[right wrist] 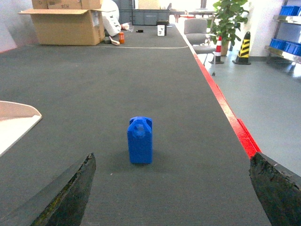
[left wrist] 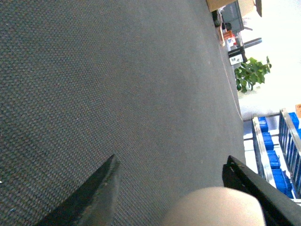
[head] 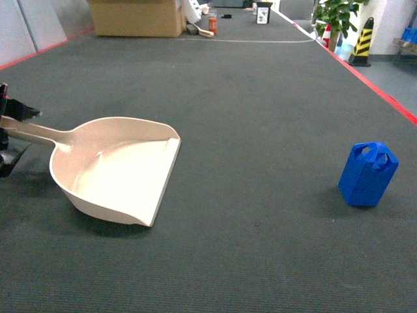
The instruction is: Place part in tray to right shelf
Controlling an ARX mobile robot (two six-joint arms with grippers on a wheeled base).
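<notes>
Head view shows the tray (head: 120, 171) lying flat on the dark carpeted table top (head: 247, 98), its flat front edge turned toward the part (head: 368, 174) and its long handle running away from the part to the frame edge, where the left gripper (head: 12, 134) sits around it. The part stands upright on the table top well apart from the tray, its chamfered top with 2 looped openings facing up. Beyond the tray, far up the table top, stands a cardboard box (head: 137, 17), and off past the part are a potted plant (head: 335, 16) and a yellow-and-black bollard (head: 362, 40) beyond the table's red edge. In the left wrist view the 2 dark fingers (left wrist: 101, 190) stand either side of the rounded beige handle end (left wrist: 214, 207); whether they press on it I cannot tell. The right shelf (left wrist: 275, 155) with its blue crates shows at that view's edge. In the right wrist view the right gripper (right wrist: 171, 188) has its jaws spread wide, nothing between them, with the part (right wrist: 140, 140) standing ahead of them and a corner of the tray (right wrist: 16, 120) off to the side of the part.
</notes>
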